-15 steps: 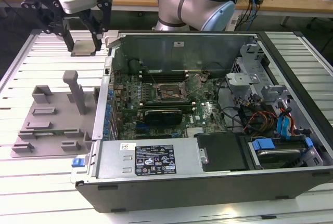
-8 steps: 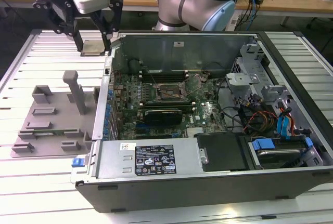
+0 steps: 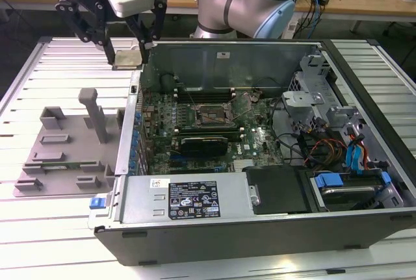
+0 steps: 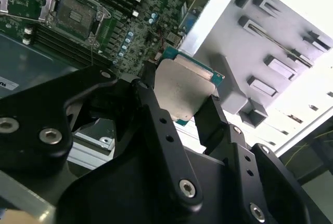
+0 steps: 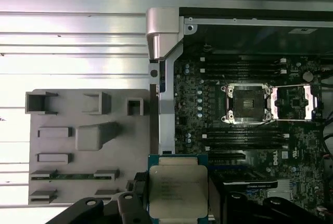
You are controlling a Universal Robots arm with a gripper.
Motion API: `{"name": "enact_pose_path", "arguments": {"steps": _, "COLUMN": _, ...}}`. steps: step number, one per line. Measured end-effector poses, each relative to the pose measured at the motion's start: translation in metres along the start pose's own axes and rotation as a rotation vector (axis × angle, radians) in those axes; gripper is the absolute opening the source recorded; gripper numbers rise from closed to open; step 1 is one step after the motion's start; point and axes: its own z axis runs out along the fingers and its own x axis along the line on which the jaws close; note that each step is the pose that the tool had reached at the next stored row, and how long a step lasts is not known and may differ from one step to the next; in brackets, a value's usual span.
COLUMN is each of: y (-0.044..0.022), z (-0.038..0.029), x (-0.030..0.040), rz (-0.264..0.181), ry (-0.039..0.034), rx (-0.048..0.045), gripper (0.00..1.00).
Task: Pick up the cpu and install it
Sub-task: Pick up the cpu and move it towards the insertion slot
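Holding cpu (image 4: 183,90), claw (image 3: 127,51) aloft, seemingly outside case (image 3: 260,231)

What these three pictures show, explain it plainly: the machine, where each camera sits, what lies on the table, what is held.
It is one robot arm ending in a black gripper. The exterior view comes from a camera off the arm; both wrist views from cameras riding on it. On the slatted table stand an open computer case, its motherboard and socket exposed, and a grey fixture at the exterior view's left. The gripper is shut on the cpu, a flat silver chip, held in the air near the case's edge.
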Motion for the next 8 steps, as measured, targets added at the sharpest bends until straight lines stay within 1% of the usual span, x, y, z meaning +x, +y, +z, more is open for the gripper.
{"name": "enact_pose_path", "arguments": {"steps": 3, "y": 0.0, "z": 0.0002, "x": -0.0046, "rz": 0.0, "ry": 0.0, "rx": -0.0001, "gripper": 0.55}}
{"name": "enact_pose_path", "arguments": {"steps": 5, "y": 0.0, "z": 0.0004, "x": -0.0096, "rz": 0.0, "ry": 0.0, "rx": -0.0001, "gripper": 0.55}}
{"name": "enact_pose_path", "arguments": {"steps": 8, "y": 0.0, "z": 0.0006, "x": -0.0142, "rz": 0.0, "ry": 0.0, "rx": -0.0001, "gripper": 0.55}}
